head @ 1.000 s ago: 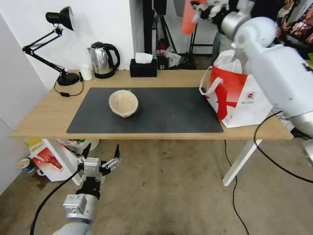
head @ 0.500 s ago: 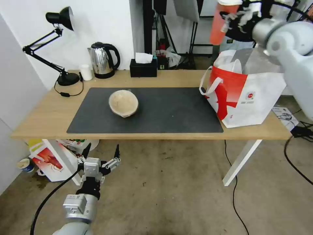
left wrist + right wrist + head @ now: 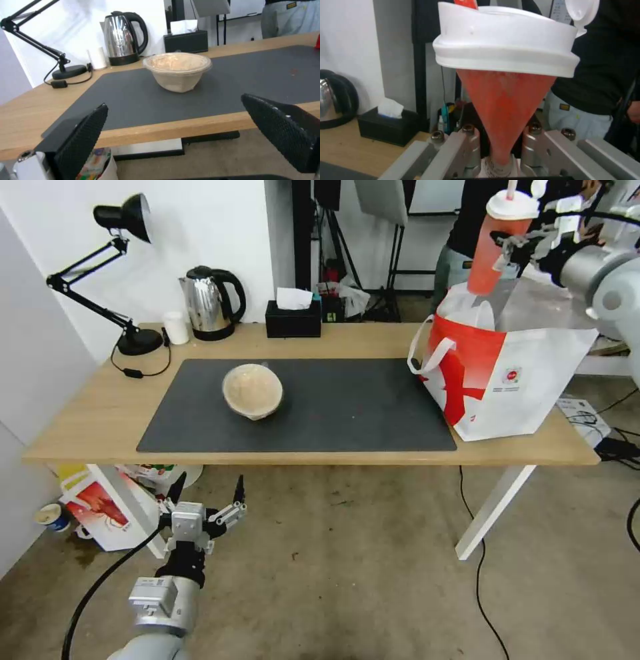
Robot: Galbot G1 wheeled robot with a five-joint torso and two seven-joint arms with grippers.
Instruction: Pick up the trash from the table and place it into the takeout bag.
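Observation:
My right gripper (image 3: 505,247) is shut on the red lidded drink cup (image 3: 495,250) and holds it upright above the open top of the takeout bag (image 3: 513,380), which stands on the right end of the table (image 3: 87,413). In the right wrist view the cup (image 3: 505,100) tapers down between my fingers (image 3: 466,147), its white lid on top. The beige lidded bowl (image 3: 253,391) sits on the dark mat (image 3: 347,413), left of centre. My left gripper (image 3: 207,493) hangs open below the table's front edge, with the bowl (image 3: 177,70) ahead of its spread fingers (image 3: 83,135).
A desk lamp (image 3: 127,273), a kettle (image 3: 212,303), a small white cup (image 3: 176,327) and a black tissue box (image 3: 293,318) line the table's back edge. A red-and-white package (image 3: 100,507) sits on the floor under the left end. A person stands behind the bag.
My right arm has swung the red cup rightward and a little lower, from behind the table's middle to above the bag, and the cup now stands upright. The left arm has not moved.

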